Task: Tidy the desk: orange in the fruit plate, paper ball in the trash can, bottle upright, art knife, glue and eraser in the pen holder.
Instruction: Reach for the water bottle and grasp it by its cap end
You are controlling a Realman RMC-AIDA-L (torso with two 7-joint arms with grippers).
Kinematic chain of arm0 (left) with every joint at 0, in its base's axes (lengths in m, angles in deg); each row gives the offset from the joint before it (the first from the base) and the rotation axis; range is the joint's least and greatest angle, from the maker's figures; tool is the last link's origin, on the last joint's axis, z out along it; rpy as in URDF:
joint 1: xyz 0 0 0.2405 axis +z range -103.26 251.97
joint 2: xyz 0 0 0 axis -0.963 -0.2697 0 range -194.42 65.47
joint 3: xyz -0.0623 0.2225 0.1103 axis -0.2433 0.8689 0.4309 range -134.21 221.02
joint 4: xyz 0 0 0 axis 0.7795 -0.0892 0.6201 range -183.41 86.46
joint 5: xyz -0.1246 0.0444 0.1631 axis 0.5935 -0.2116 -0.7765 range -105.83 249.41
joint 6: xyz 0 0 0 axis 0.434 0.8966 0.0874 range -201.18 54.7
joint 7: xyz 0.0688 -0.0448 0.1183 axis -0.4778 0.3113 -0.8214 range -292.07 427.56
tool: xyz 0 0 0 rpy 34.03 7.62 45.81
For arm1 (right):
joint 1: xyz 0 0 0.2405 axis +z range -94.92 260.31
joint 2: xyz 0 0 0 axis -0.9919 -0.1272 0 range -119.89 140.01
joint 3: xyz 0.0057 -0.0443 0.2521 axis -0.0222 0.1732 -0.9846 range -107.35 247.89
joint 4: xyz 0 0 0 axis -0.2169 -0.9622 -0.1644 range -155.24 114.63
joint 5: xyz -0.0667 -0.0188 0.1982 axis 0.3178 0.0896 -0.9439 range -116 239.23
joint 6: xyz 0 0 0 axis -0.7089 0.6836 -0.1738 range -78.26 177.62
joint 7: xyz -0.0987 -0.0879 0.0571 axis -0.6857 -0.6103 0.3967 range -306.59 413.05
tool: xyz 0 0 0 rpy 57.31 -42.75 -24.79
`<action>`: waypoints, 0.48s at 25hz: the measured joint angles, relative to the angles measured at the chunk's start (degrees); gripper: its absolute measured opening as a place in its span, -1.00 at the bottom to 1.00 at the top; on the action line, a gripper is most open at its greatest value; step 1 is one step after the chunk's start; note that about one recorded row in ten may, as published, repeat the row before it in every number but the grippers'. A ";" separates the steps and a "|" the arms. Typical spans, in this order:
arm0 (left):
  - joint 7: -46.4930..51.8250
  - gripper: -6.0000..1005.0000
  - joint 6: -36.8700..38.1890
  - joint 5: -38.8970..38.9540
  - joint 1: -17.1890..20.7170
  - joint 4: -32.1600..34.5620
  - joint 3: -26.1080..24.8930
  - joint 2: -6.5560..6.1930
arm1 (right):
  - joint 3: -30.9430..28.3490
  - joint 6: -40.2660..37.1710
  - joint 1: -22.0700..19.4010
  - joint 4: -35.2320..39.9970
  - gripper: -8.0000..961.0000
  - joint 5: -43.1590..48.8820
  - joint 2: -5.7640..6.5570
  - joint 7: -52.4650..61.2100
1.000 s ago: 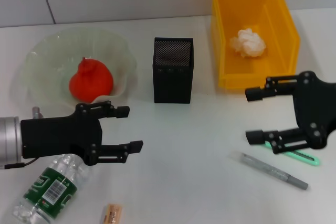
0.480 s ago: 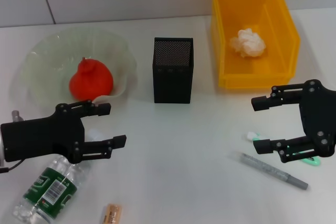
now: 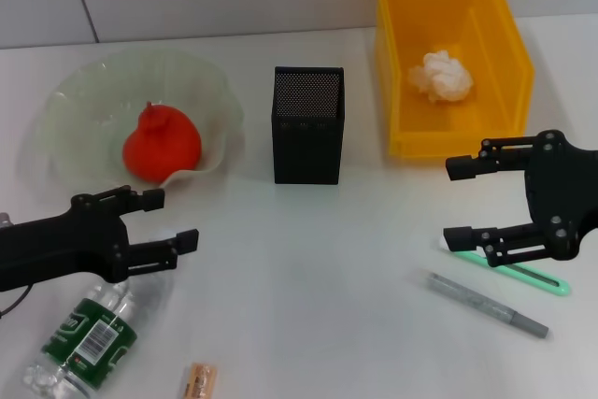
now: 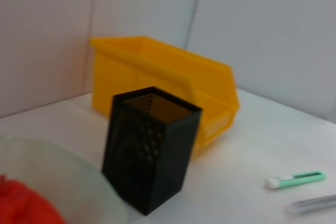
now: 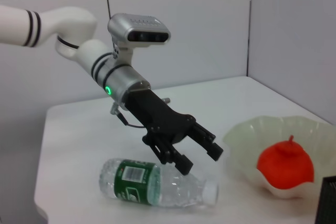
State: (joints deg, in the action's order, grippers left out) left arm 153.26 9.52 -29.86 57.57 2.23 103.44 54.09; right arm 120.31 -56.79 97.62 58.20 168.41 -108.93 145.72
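Note:
The orange (image 3: 161,144) lies in the fruit plate (image 3: 84,100) at the far left. The paper ball (image 3: 439,77) lies in the yellow trash can (image 3: 402,35). The black mesh pen holder (image 3: 307,125) stands in the middle. The bottle (image 3: 89,334) lies on its side at the near left, and the eraser (image 3: 199,381) is beside it. My left gripper (image 3: 176,220) is open and empty just above the bottle; it also shows in the right wrist view (image 5: 202,156). My right gripper (image 3: 452,203) is open and empty above the green art knife (image 3: 519,273). A grey glue stick (image 3: 486,304) lies next to the knife.
The left wrist view shows the pen holder (image 4: 149,150), the trash can (image 4: 157,77), the art knife (image 4: 294,179) and the plate's rim (image 4: 63,182). The right wrist view shows the bottle (image 5: 152,184) lying flat and the orange (image 5: 286,163). A tiled wall stands behind the table.
My left gripper has drawn back to the left, still open, over the bottle. My right gripper has shifted a little over the art knife. Nothing was picked up.

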 joint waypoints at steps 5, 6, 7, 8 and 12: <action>3.75 0.62 -1.89 -1.52 0.45 2.42 0.26 0.00 | -0.02 0.72 0.92 -1.85 0.58 0.98 -0.01 -0.66; 4.42 0.62 -2.08 -2.10 0.77 3.52 0.26 0.00 | -0.04 0.97 0.95 -2.09 0.58 0.98 0.01 -0.86; 5.26 0.62 -2.12 -2.61 1.10 4.80 0.28 0.00 | -0.05 1.24 0.97 -2.35 0.58 0.99 0.02 -1.03; 6.22 0.62 -1.99 -3.02 1.47 6.26 0.31 -0.05 | -0.05 1.59 0.98 -2.64 0.58 0.99 0.02 -1.22; 11.30 0.62 -0.06 -5.33 2.58 13.49 0.61 -0.24 | -0.04 2.36 1.39 -4.00 0.58 1.23 0.11 -1.57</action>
State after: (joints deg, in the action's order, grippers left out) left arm 164.55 9.46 -35.19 60.15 15.72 104.04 53.86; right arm 120.27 -54.43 99.01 54.20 169.64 -108.83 144.15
